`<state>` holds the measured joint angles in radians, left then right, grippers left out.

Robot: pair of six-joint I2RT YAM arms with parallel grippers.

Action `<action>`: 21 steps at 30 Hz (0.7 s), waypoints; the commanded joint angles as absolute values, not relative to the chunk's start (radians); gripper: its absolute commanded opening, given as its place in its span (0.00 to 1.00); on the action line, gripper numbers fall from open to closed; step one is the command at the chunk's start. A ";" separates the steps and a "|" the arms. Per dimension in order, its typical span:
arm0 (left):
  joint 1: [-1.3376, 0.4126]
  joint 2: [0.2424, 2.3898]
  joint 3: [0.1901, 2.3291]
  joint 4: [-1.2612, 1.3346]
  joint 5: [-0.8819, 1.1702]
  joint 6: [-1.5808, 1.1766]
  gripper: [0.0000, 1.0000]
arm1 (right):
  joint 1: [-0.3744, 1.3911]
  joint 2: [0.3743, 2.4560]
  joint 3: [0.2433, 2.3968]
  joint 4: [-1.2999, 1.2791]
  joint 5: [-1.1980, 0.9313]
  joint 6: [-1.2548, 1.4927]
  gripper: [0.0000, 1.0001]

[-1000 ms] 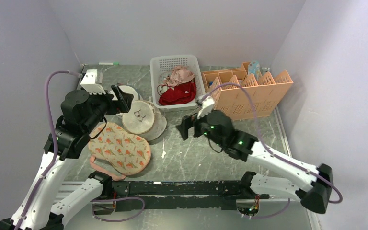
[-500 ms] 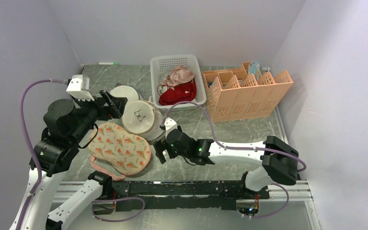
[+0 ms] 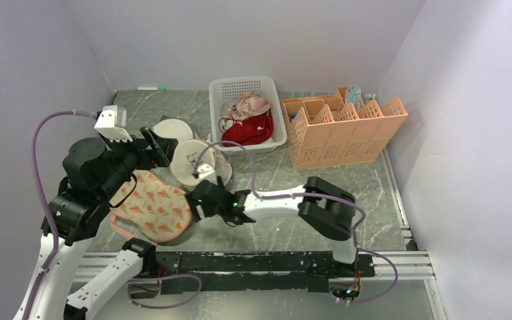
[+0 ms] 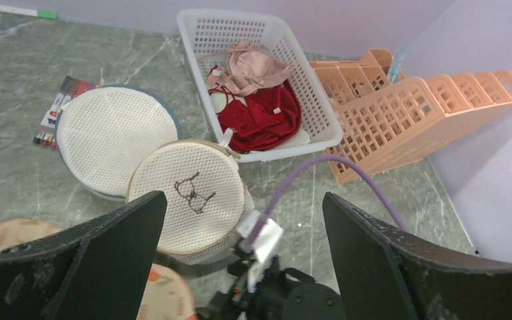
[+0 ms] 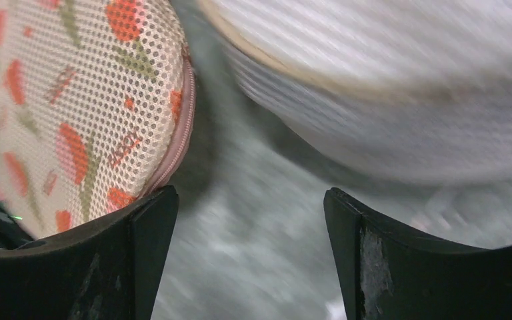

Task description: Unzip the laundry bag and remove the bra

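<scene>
floral pouch (image 3: 152, 210) and drum bag (image 4: 110, 137) beside laundry bag (image 4: 188, 197)

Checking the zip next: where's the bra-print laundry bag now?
Top view, left of centre: the laundry bag overlaps the whiter round bag behind it, the floral pouch in front, the white basket behind-right.

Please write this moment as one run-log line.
left fingers: open, clear of laundry bag | right fingers: open, low between floral pouch and laundry bag | bag: not gripped
</scene>
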<state>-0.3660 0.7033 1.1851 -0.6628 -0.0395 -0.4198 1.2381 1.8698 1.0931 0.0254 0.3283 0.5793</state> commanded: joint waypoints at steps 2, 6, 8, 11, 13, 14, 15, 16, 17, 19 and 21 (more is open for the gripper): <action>-0.356 0.689 1.225 -0.716 -0.056 -0.400 0.99 | 1.272 1.981 1.351 0.164 0.235 0.528 0.82; -0.356 0.686 1.236 -0.737 -0.084 -0.393 0.99 | 1.269 1.935 1.296 0.228 0.242 0.512 0.84; -0.356 0.689 1.226 -0.732 -0.089 -0.393 0.99 | 1.267 1.868 1.211 0.249 0.251 0.493 0.86; -0.356 0.704 1.184 -0.706 -0.104 -0.413 0.99 | 1.251 1.729 1.083 0.225 0.279 0.457 0.88; -0.356 0.719 1.138 -0.661 -0.079 -0.432 0.99 | 1.240 1.647 0.996 0.183 0.340 0.413 0.88; -0.356 0.727 1.111 -0.633 -0.062 -0.441 0.99 | 1.231 1.612 0.952 0.159 0.387 0.399 0.88; -0.356 0.734 1.080 -0.604 -0.040 -0.450 0.99 | 1.221 1.579 0.911 0.139 0.432 0.388 0.88; -0.356 0.744 1.044 -0.569 -0.022 -0.461 0.99 | 1.208 1.552 0.882 0.115 0.460 0.378 0.88; -0.356 0.758 1.013 -0.537 -0.011 -0.474 0.99 | 1.187 1.523 0.860 0.078 0.482 0.381 0.88; -0.356 0.829 0.974 -0.492 0.010 -0.494 0.99 | 1.126 1.469 0.832 0.007 0.496 0.397 0.87; -0.357 0.917 0.962 -0.449 0.073 -0.496 0.98 | 1.081 1.410 0.786 -0.003 0.489 0.395 0.87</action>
<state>-0.3637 0.7876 1.0016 -0.5808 -0.0395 -0.4614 1.1610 1.4975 0.8490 0.0917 0.4061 0.4171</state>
